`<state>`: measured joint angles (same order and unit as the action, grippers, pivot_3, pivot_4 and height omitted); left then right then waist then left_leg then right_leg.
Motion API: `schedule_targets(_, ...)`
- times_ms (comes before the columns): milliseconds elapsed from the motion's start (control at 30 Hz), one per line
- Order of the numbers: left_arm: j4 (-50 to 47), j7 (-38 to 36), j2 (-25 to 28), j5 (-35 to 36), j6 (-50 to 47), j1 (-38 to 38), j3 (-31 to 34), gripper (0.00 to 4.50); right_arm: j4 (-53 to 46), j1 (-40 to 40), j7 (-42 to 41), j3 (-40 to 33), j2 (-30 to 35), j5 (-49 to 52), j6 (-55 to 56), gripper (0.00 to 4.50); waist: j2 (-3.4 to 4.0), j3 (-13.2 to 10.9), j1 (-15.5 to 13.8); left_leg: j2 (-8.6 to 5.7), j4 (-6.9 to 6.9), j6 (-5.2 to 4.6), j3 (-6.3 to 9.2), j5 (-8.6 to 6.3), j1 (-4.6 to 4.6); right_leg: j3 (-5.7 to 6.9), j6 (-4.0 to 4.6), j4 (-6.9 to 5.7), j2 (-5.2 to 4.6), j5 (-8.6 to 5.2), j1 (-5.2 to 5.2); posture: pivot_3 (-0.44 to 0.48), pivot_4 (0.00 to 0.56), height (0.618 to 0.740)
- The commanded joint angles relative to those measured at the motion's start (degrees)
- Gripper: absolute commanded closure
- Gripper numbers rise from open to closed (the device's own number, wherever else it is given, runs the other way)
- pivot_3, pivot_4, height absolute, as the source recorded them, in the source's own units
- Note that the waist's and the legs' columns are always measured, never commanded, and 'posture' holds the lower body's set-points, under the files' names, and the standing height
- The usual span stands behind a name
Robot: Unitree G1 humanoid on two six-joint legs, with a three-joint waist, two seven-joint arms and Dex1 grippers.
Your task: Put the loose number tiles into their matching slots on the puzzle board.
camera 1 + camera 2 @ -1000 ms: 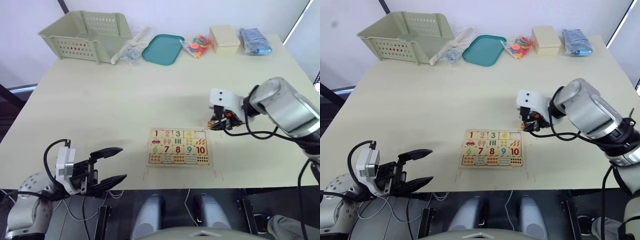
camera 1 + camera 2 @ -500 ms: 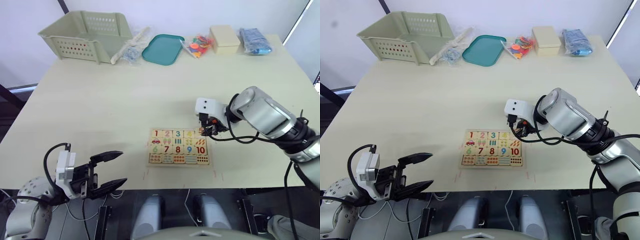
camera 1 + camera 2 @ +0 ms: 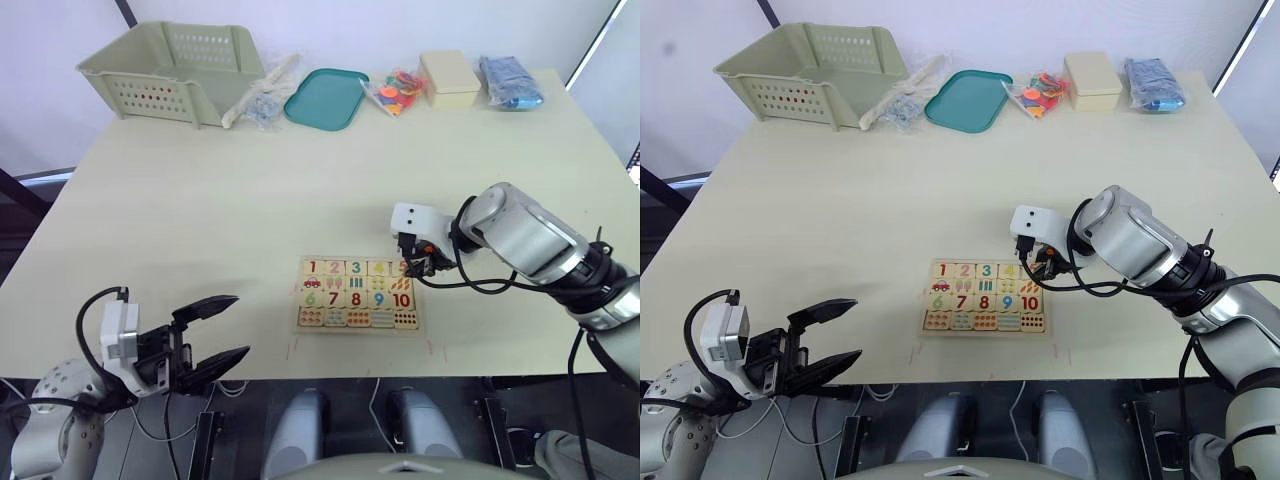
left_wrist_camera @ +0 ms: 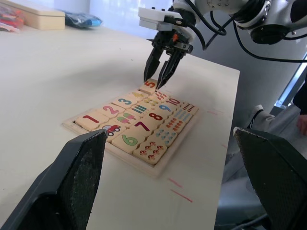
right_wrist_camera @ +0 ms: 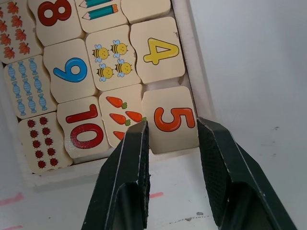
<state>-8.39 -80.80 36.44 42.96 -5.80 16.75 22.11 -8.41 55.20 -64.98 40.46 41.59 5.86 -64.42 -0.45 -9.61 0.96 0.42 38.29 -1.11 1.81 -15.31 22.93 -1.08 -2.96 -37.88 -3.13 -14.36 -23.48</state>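
Now the right tool stands over the far right corner of the puzzle board, its two black fingers parted a little and holding the 5 tile over the last slot of the top row. The pads touch the tile's edges; it looks lifted and tilted above the other tiles. The tile is not yet seated — its outer edge overlaps the board's rim.

To finish this step well, I would judge: ease the tile down into its slot, open a touch wider, rise straight up without dragging sideways, and check that the tile lies flat and level with the 4 tile beside it. A sideways pull could tip it out or nudge the carrot tile.

The left tool hangs open and empty off the near edge of the worktop, well apart from the board.

Writing that can be read: digits 1, 2, 3, 4, 5 along the top row, and 6, 7, 8, 9, 10 in a lower row — the 5 is orange-red, the 4 yellow, the 9 blue. No brand name shows.
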Motion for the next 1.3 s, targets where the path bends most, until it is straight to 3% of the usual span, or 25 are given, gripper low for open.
schedule_targets(33, -1.7, 0.6, 0.0, 1.1, 0.2, -0.1, 1.4, 0.00, -1.1, 0.4, 0.3, -0.5, -0.1, 0.1, 0.3, 3.56, 0.00, 0.0, 0.0, 0.00, 0.00, 0.00, 0.00, 0.00, 0.00, 0.00, 0.00, 0.00, 0.00, 0.00, 0.00, 0.000, 0.150, 0.740)
schedule_targets(1300, -0.9, 0.0, -0.8, 0.1, 2.1, 1.0, 0.3, 0.00, -0.9, -0.3, 0.6, 1.1, -0.1, -0.2, 1.7, 3.56, 0.00, 0.0, 0.0, 0.00, 0.00, 0.00, 0.00, 0.00, 0.00, 0.00, 0.01, 0.01, 0.00, 0.00, 0.00, 0.000, 0.150, 0.740)
